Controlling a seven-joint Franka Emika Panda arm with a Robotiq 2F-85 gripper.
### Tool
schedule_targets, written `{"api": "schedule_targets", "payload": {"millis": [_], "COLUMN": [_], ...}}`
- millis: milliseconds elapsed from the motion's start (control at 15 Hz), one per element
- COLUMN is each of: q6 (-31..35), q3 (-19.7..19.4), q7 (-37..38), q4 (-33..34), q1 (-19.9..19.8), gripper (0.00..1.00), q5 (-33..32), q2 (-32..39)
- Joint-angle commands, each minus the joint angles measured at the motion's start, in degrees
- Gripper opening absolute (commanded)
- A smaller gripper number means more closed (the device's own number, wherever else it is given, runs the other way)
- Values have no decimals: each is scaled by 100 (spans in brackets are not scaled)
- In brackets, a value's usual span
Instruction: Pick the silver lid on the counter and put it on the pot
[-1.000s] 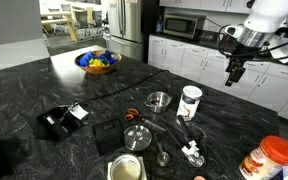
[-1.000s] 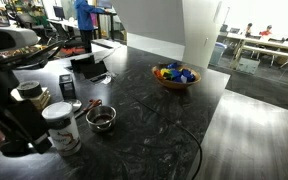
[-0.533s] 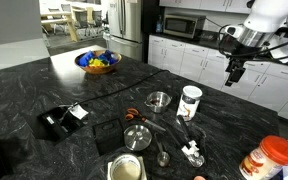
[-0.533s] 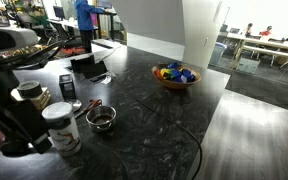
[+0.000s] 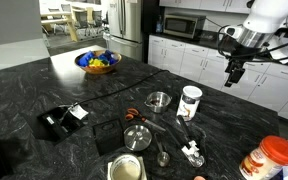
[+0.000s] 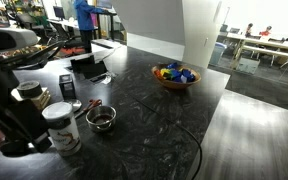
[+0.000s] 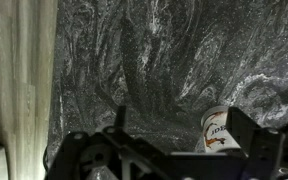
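In an exterior view the gripper [image 5: 232,78] hangs high over the far end of the dark counter [image 5: 44,85], nothing in it. Down below, the silver lid [image 5: 137,137] lies flat on the counter, knob up, near the pot [image 5: 158,100] but apart from it. A white jar [image 5: 190,101] stands just beside the pot, and measuring spoons [image 5: 190,150] lie nearby.

Round the opposite side, in an exterior view, the pot [image 6: 101,118] sits open right next to the white jar [image 6: 62,128], with a brown bowl [image 6: 174,75] well beyond.

On the wrist view, the fingers [image 7: 119,114] are spread wide over bare counter, the jar [image 7: 218,130] peeking in below.
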Motion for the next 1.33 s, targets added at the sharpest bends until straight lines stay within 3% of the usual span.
{"api": "schedule_targets", "payload": {"millis": [0, 267, 600, 667, 1067, 1267], "q6": [201, 500, 115, 317, 250, 688], "q3": [99, 517, 1026, 941, 1017, 1240], "q7": [49, 532, 1793, 1491, 1750, 1600], "q4": [68, 268, 606, 443, 501, 609], "q1": [267, 588, 651, 688, 674, 990], "gripper": [100, 100, 100, 100, 100, 100], "q5": [132, 325, 728, 600, 658, 770], "q2": [234, 517, 512, 443, 445, 662]}}
